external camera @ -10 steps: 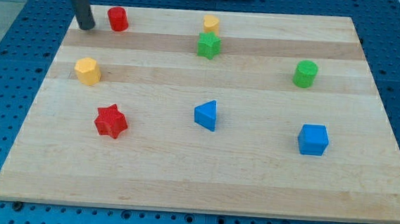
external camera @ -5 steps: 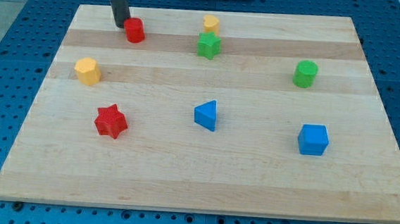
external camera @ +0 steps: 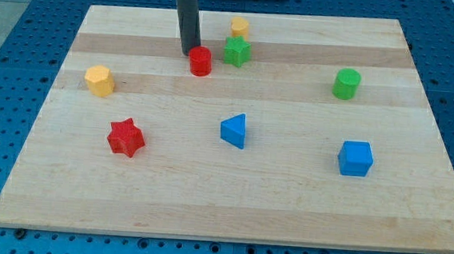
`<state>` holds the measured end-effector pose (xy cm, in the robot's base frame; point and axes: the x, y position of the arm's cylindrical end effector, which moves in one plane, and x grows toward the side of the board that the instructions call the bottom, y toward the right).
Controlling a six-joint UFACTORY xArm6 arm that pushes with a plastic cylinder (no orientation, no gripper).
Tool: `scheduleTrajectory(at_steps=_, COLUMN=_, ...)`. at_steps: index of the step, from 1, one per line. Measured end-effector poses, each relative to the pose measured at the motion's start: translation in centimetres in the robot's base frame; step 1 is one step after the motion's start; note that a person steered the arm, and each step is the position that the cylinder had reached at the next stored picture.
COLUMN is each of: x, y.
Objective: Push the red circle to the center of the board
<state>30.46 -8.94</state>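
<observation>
**Rod tip right behind the red circle**

The dark rod stands up straight. Its tip (external camera: pixel 190 53) touches the red circle (external camera: pixel 201 61) on the side toward the view's top left. There is no claw on this arm, only the rod. The red circle sits on the wooden surface (external camera: pixel 286 203), up from the middle and a bit to the view's left. The green star (external camera: pixel 236 52) is just beside it on the view's right. The blue triangle (external camera: pixel 234 131) lies lower down, well apart from the red circle.
</observation>
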Motion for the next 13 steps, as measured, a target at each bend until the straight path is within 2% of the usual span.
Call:
scheduleTrajectory(at_steps=3, x=1.1, y=0.4)
scheduleTrajectory(at_steps=5, x=1.2, y=3.5)
scheduleTrajectory(at_steps=7, x=1.2, y=1.7)
scheduleTrajectory(at_steps=8, x=2.5, y=1.5)
scheduleTrajectory(at_steps=10, x=3.7, y=2.8)
scheduleTrajectory(at_steps=11, x=4.1, y=6.2)
scheduleTrajectory(at_steps=13, x=4.1, y=6.3)
